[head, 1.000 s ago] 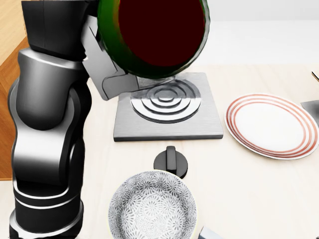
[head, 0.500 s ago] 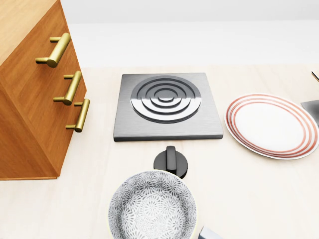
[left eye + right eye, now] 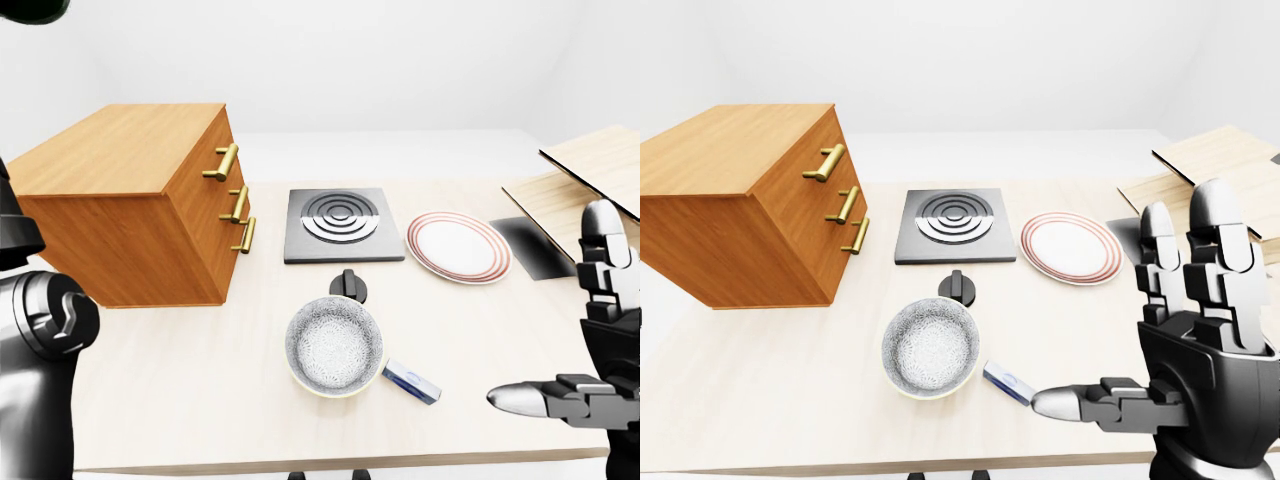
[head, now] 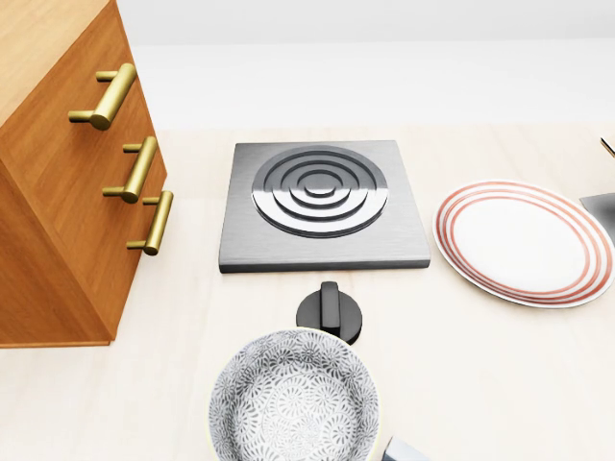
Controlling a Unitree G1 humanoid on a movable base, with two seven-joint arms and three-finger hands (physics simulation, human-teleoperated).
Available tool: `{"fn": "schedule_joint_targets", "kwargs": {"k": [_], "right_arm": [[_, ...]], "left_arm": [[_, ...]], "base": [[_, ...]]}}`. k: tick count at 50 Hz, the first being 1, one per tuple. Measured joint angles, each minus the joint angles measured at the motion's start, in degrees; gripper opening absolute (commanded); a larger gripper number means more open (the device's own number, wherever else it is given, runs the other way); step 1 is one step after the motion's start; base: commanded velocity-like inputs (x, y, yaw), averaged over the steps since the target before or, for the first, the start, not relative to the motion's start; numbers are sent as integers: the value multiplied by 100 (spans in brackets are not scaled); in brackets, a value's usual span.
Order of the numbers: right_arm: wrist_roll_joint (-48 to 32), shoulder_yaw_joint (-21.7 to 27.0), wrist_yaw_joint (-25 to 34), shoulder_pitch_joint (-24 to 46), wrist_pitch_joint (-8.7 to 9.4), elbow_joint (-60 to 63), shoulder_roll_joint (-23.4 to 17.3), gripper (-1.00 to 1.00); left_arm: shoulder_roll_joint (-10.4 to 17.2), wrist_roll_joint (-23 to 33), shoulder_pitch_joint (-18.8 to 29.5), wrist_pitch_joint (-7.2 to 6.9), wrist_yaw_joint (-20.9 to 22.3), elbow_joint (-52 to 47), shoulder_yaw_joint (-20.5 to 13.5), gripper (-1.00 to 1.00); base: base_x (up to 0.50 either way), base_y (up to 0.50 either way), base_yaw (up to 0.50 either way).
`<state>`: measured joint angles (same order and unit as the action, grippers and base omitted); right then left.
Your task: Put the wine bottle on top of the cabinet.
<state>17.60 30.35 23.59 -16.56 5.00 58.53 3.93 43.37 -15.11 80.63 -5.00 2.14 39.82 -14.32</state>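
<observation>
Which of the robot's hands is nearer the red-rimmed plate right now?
Right. The right hand hangs open at the right-eye view's lower right, below and right of the red-rimmed plate. The left arm stands at the left-eye view's far left, beyond the cabinet; its hand is not visible.

Brown wood cabinet — red-ringed white plate — grey-speckled bowl.

Pale wood surface w/ square grey hotplate at centre of head view, concentric rings on top. Red-ringed white plate at 3 o'clock of it, apart. Black knob at 6 o'clock of hotplate, just beside speckled bowl's rim. Small blue-white box at 4 o'clock of bowl, lying flat. Light wooden boards at right edge.
</observation>
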Motion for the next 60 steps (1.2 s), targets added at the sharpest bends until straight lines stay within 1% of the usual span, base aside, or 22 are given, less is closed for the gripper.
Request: {"fn": "schedule_joint_targets", "kwargs": {"k": [11, 17, 25, 40, 48, 60], "right_arm": [[-202, -6, 182, -41, 0, -81, 183, 100], [-305, -86, 238, -108, 0, -152, 269, 100], [-398, -154, 325, -250, 0, -245, 392, 100], [-428, -38, 592, -459, 0, -566, 581, 100], [-436, 18, 720, -522, 0, -848, 644, 100], [-386, 160, 917, -708, 0, -1006, 811, 100]], "left_arm": [[161, 45, -142, 0, 37, 1427, -50, -100], [149, -1, -260, 0, 58, 2039, -83, -100], [110, -54, -372, 0, 51, 2580, -110, -100], [-54, -110, -600, 0, -59, 3106, -150, -99], [-141, -52, -656, 0, -110, 3236, -160, -98], [-207, 167, -658, 0, -212, 3220, -322, -97]], "base": [[0, 0, 0], [0, 0, 0], [0, 0, 0], [0, 0, 0], [0, 0, 0], [0, 0, 0]]}}
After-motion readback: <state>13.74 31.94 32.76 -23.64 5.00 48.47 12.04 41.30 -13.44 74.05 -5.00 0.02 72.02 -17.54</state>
